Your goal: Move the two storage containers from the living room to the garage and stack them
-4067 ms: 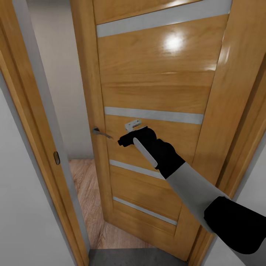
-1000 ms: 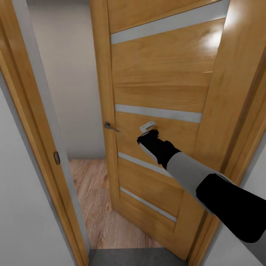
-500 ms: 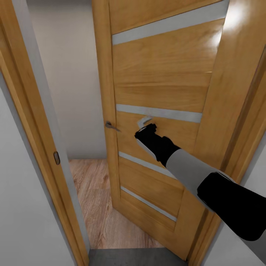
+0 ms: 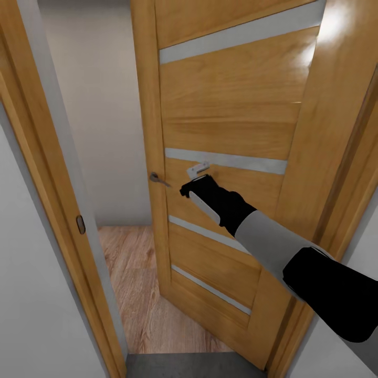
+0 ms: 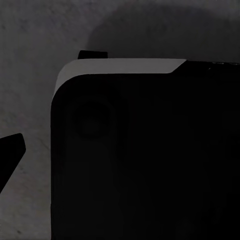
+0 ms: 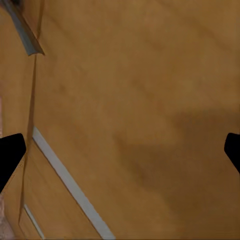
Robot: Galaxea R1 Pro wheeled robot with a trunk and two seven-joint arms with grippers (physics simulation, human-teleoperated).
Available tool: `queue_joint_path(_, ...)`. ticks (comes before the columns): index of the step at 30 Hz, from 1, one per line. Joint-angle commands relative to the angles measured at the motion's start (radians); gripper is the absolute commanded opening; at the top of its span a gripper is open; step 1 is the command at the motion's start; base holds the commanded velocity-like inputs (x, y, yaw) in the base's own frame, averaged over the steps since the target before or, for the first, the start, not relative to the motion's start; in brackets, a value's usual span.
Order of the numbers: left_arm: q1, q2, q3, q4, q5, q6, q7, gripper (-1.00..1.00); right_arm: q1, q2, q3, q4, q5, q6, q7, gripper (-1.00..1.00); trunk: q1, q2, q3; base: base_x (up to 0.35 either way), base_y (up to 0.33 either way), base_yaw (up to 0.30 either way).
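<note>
The storage containers are nowhere to be placed from here; what lies ahead is a wooden door (image 4: 231, 121) with frosted strips, standing partly open in its frame (image 4: 47, 173).

In the head view, the right gripper (image 4: 190, 185) is in front of the door face, just beside the handle (image 4: 157, 179) but not on it. Through the gap, light plank flooring (image 4: 131, 273) runs away under a white wall (image 4: 100, 115), and a strip of grey concrete floor (image 4: 189, 366) lies on the near side of the threshold. Whether the fingers are spread or closed is hard to judge from this angle.

The left wrist view is dark: speckled grey concrete (image 5: 40, 45) and a black, grey-edged part of the robot (image 5: 145, 150) close beneath the camera. One dark fingertip (image 5: 10, 150) pokes in at the edge — I cannot tell how that gripper stands.

The right wrist view settles the other one: two black fingertips (image 6: 9, 155) sit at opposite edges, wide apart, with bare door panel between them and a frosted strip (image 6: 70, 185) slanting across. The handle's tip (image 6: 27, 35) sits in a corner.

The step looks like widening the opening. A flat, steady push near the handle edge — far from the hinges — should swing it best, with the base following so the arm does not overreach.
</note>
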State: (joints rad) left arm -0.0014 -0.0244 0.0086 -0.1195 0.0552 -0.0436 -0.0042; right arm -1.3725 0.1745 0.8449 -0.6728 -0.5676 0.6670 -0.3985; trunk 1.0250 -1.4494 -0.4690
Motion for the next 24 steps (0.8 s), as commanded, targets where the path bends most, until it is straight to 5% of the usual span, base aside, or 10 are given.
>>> queue_joint_path(1, 0.0, 0.0, 0.001, 0.0, 0.006, -0.002, 0.0, 1.0, -0.001, 0.0, 0.004, 0.0, -0.013, 0.0, -0.009, 1.0, 0.0, -0.001, -0.001, 0.0, 0.0, 0.0)
queue_joint_path(14, -0.002, 0.001, 0.003, 0.001, 0.049, -0.001, -0.003, 1.0, 0.052, 0.0, 0.066, 0.008, -0.079, -0.008, 0.013, 1.0, 0.0, -0.001, -0.001, 0.0, 0.0, 0.0)
queue_joint_path(24, -0.002, 0.001, 0.002, 0.001, 0.093, -0.001, -0.003, 1.0, 0.091, 0.0, 0.102, -0.024, -0.092, -0.024, 0.037, 1.0, 0.0, -0.001, -0.001, 0.0, 0.0, 0.0)
